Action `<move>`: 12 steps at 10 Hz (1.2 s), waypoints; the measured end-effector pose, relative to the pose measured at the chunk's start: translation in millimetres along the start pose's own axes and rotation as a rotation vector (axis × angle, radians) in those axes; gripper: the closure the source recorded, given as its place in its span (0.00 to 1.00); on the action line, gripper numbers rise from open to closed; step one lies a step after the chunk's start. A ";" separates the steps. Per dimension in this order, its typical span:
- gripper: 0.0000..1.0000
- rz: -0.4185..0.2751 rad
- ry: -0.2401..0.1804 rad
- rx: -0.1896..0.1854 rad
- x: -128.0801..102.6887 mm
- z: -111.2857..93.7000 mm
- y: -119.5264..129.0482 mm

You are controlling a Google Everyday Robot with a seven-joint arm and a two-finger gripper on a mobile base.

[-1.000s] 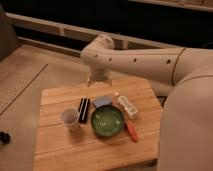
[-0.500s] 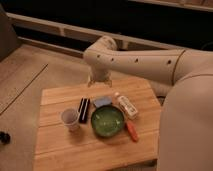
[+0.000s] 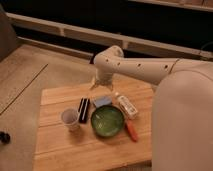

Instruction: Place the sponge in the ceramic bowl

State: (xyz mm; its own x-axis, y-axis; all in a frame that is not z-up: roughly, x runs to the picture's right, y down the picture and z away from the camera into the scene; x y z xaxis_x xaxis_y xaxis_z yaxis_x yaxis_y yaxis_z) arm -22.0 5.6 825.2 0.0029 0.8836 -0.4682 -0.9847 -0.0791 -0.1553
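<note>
The light-blue sponge [image 3: 102,101] lies flat on the wooden table [image 3: 55,150], touching the far rim of the green ceramic bowl [image 3: 107,121]. The bowl looks empty. My gripper [image 3: 101,84] hangs at the end of the white arm, well above the table's far side. It is a short way behind the sponge and is not touching it.
A black rectangular bar [image 3: 83,109] lies left of the sponge, with a white paper cup [image 3: 70,118] beside it. A white bottle [image 3: 126,105] lies right of the sponge. An orange-red object [image 3: 131,131] lies by the bowl's right rim. My white body fills the right side.
The arm has shifted slightly to the right and down, bringing the gripper a little closer to the sponge. The objects on the table have not moved.
</note>
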 end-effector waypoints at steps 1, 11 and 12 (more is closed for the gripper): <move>0.35 -0.002 0.010 0.002 -0.7 11.8 -5.0; 0.35 0.037 0.014 0.078 -12.4 52.0 -45.5; 0.35 0.059 -0.003 0.099 -19.8 53.8 -54.0</move>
State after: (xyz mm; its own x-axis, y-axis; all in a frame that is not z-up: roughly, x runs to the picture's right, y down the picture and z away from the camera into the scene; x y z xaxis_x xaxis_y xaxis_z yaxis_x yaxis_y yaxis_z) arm 21.7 17.2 889.7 -0.0560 0.8800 -0.4716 -0.9955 -0.0854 -0.0411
